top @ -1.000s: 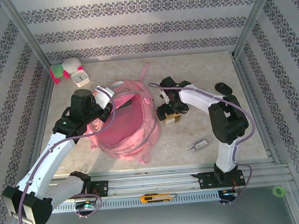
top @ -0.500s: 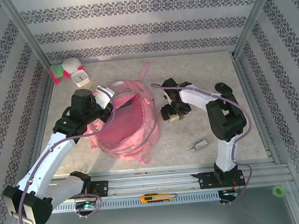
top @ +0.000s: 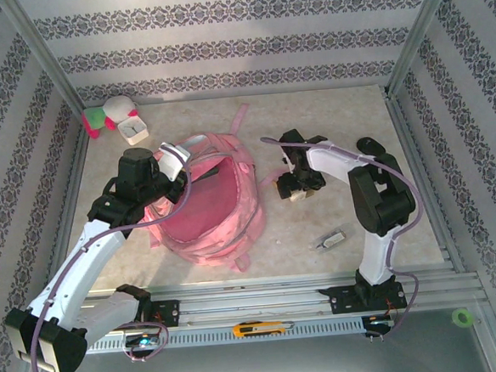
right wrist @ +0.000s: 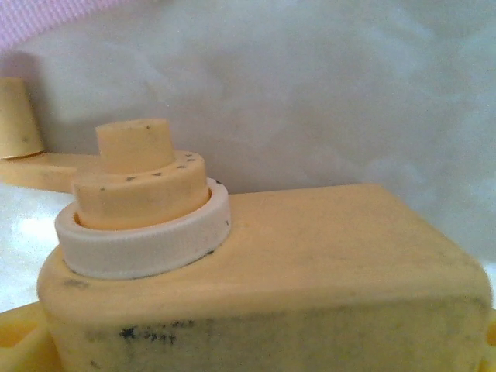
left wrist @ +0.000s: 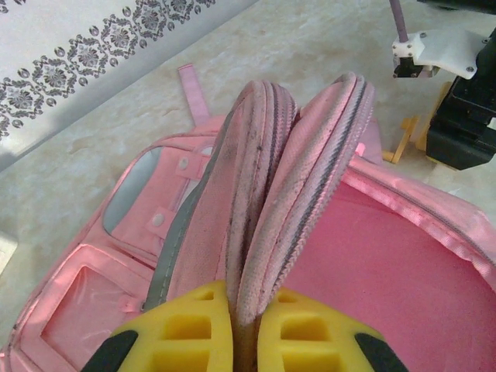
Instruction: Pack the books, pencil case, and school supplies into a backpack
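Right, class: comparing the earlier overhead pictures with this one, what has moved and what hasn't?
The right gripper and the small gold-tan box at its fingers shifted rightward, away from the soft pink fabric backpack. The left gripper stayed clamped on the backpack's zip rim, and the small silver-grey gadget did not move.

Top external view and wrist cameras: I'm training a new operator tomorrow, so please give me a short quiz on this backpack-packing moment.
1. True or false: the left gripper is pinched shut on the backpack's opening rim.
2. The silver-grey gadget lies: A inside the backpack; B on the table, to the backpack's right; C in the left gripper.
3. Which gripper is at the gold-tan box?
Key: 1 true; 2 B; 3 the right gripper.
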